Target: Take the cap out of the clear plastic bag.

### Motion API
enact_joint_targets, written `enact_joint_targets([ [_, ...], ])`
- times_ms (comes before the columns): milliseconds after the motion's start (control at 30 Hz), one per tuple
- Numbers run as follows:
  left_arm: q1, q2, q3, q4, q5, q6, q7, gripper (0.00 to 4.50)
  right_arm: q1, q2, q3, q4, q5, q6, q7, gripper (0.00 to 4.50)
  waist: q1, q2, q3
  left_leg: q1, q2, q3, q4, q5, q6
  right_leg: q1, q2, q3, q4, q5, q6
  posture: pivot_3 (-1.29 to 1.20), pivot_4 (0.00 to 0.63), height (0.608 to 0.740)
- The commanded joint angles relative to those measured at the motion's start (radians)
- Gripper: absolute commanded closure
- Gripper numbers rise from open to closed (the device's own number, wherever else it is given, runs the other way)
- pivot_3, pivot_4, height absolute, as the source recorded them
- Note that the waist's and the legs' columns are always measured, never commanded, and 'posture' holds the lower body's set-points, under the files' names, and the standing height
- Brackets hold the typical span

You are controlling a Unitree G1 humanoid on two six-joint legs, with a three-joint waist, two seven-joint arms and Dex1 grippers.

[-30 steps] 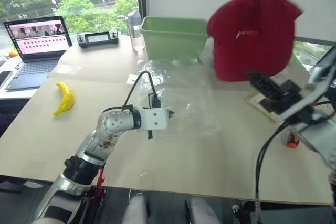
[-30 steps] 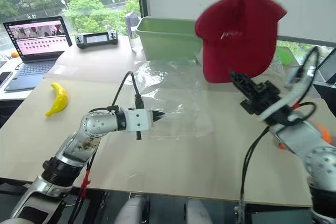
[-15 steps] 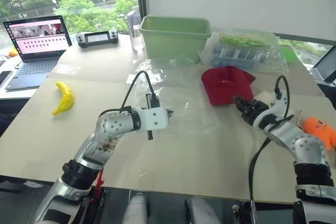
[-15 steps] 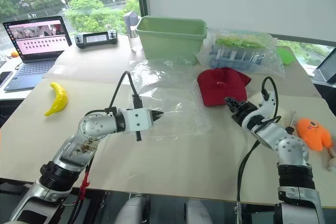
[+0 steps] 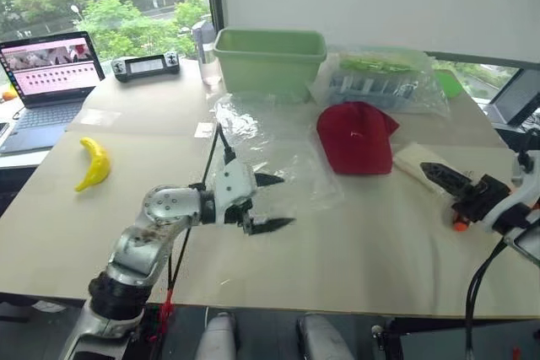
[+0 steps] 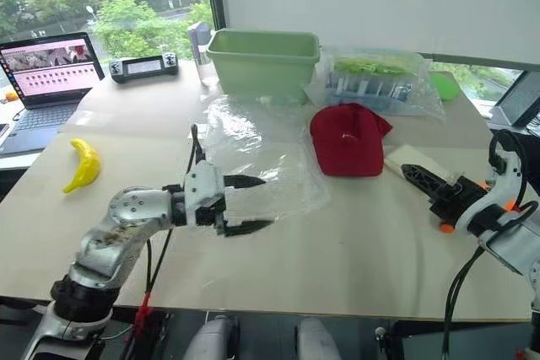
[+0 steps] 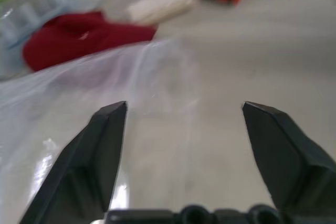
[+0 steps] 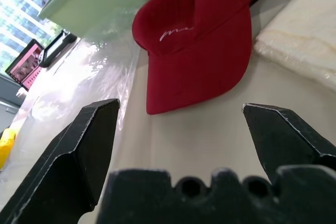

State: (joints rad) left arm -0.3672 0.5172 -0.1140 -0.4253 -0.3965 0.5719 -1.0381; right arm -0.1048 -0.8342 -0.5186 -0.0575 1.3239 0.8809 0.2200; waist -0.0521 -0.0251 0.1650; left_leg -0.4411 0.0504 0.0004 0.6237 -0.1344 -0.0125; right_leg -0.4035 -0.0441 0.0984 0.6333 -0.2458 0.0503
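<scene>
Two tools stand wide open, holding nothing. The cap (image 5: 355, 137) lies on the counter (image 5: 363, 250), outside the clear plastic bag (image 5: 270, 153), ahead of the right tool (image 5: 443, 179). The bag lies flat just beyond the left tool (image 5: 274, 202), beside the cap.

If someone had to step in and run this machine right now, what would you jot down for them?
Left tool: open, holding nothing, hovering at the near edge of the large crinkly clear plastic bag.
Right tool: open, empty, off to the right of the table.
Dark red fabric baseball cap: lying on the beige table, out of the bag and just right of it, in front of the green plastic tub.
Done: cap is out of the bag and released.
Left: nothing obvious; just confirm the cap sits clear of the plastic.
</scene>
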Motion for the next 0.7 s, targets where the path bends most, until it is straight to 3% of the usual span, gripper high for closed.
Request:
enact_joint_targets([
  [33,-0.022,0.049,0.114,-0.052,-0.229,0.189,-0.025,0.04,-0.024,0.011,0.013,-0.063,-0.065,-0.017,0.033,0.0,0.0,0.0,0.0,0.0,0.0,0.0,0.0,0.0,0.0,0.0,0.0,0.0,0.0,0.0,0.0,0.0,0.15,0.737],
  [133,-0.097,0.048,0.261,0.015,-0.431,0.338,0.053,0.04,-0.002,0.04,0.021,-0.122,-0.122,-0.049,0.077,0.0,0.006,0.0,0.0,-0.001,0.0,-0.001,0.0,0.0,0.0,-0.001,0.0,0.0,0.0,-0.001,0.001,0.0,0.15,0.737],
  [233,-0.219,-0.004,0.428,0.172,-0.499,0.373,0.261,0.04,0.049,0.058,0.081,-0.183,-0.313,-0.158,0.115,0.0,0.017,0.0,0.0,-0.002,-0.001,-0.002,0.001,0.0,0.0,0.0,0.0,-0.001,0.0,-0.001,0.002,0.0,0.15,0.737],
  [400,-0.261,-0.059,0.547,0.313,-0.317,0.181,0.575,0.04,0.103,0.169,0.141,-0.217,-0.524,-0.324,0.093,0.0,0.015,0.0,0.0,-0.002,-0.002,-0.001,0.0,0.0,0.0,0.0,0.0,0.0,-0.001,0.001,0.007,0.0,0.15,0.737],
  [500,-0.17,-0.089,0.515,0.336,-0.142,0.039,0.712,0.04,0.108,0.26,0.194,-0.218,-0.671,-0.404,0.017,0.0,0.01,0.0,0.0,-0.002,-0.001,-0.001,0.0,0.0,0.0,-0.001,0.0,0.0,0.0,0.002,0.009,0.0,0.15,0.737],
  [700,0.016,-0.161,0.407,0.349,0.024,-0.205,0.723,0.04,0.113,0.365,0.271,-0.193,-0.913,-0.53,-0.078,0.0,0.018,0.0,0.0,-0.002,-0.002,0.0,-0.001,0.0,-0.001,-0.001,0.0,0.0,-0.001,0.002,0.006,0.0,0.15,0.737],
])
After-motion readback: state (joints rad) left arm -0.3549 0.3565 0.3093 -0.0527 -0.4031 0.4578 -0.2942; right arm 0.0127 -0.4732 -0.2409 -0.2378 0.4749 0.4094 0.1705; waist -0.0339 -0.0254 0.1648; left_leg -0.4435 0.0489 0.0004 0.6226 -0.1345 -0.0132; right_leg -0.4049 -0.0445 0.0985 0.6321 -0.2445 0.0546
